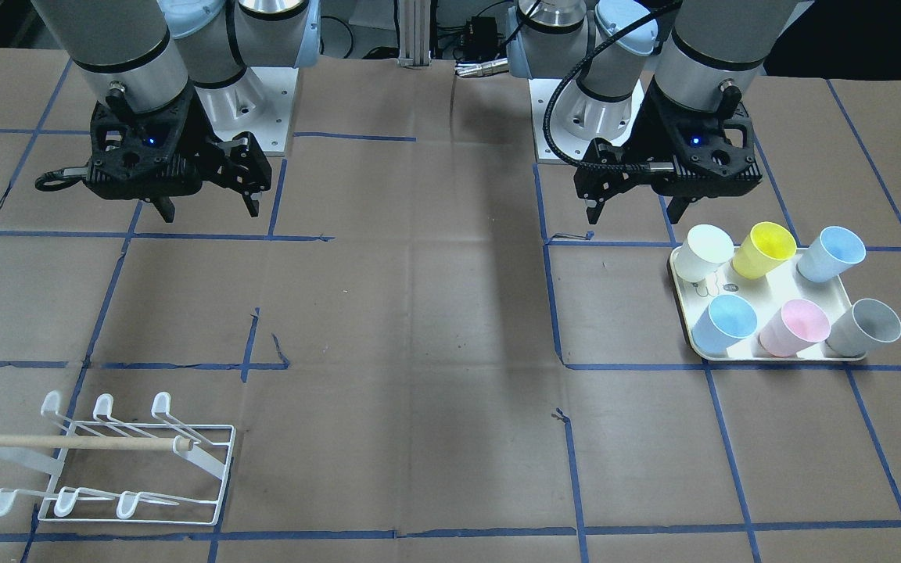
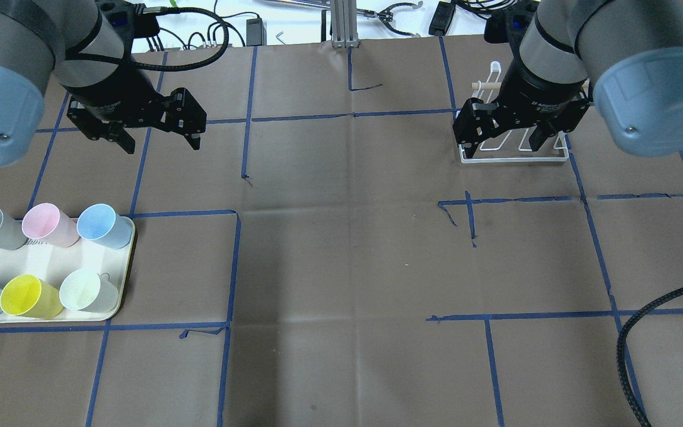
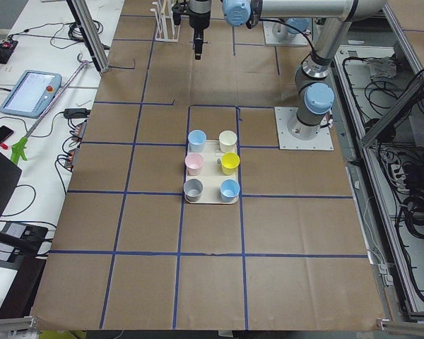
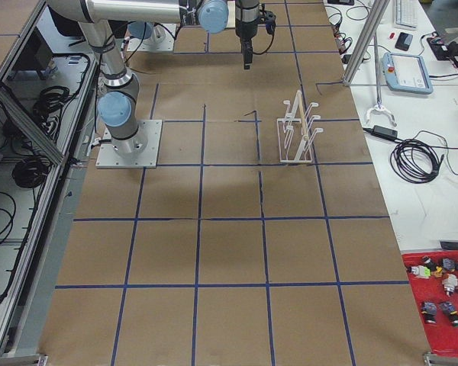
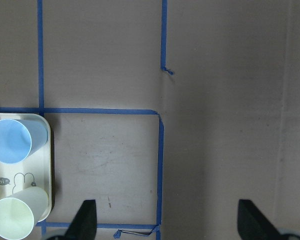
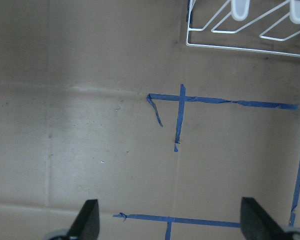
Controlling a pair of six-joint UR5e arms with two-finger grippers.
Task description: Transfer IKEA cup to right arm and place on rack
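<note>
Several plastic cups stand on a cream tray (image 1: 779, 358): white (image 1: 707, 250), yellow (image 1: 763, 249), two blue, pink (image 1: 793, 327) and grey (image 1: 863, 327). The tray also shows in the overhead view (image 2: 51, 261). My left gripper (image 1: 637, 211) (image 2: 160, 142) hangs open and empty above the table, behind the tray; its wrist view shows the tray's corner (image 5: 20, 172). My right gripper (image 1: 208, 207) (image 2: 501, 142) is open and empty, high above the table. The white wire rack (image 1: 130, 469) (image 2: 513, 155) with a wooden dowel stands on the far side of it, with no cup on it.
Brown paper with blue tape lines covers the table. The two arm bases (image 1: 263, 102) (image 1: 576, 117) sit at the robot's edge. A thick ribbed hose (image 2: 661, 314) hangs at the overhead view's lower right. A red tray of small parts (image 4: 443, 305) lies off the table.
</note>
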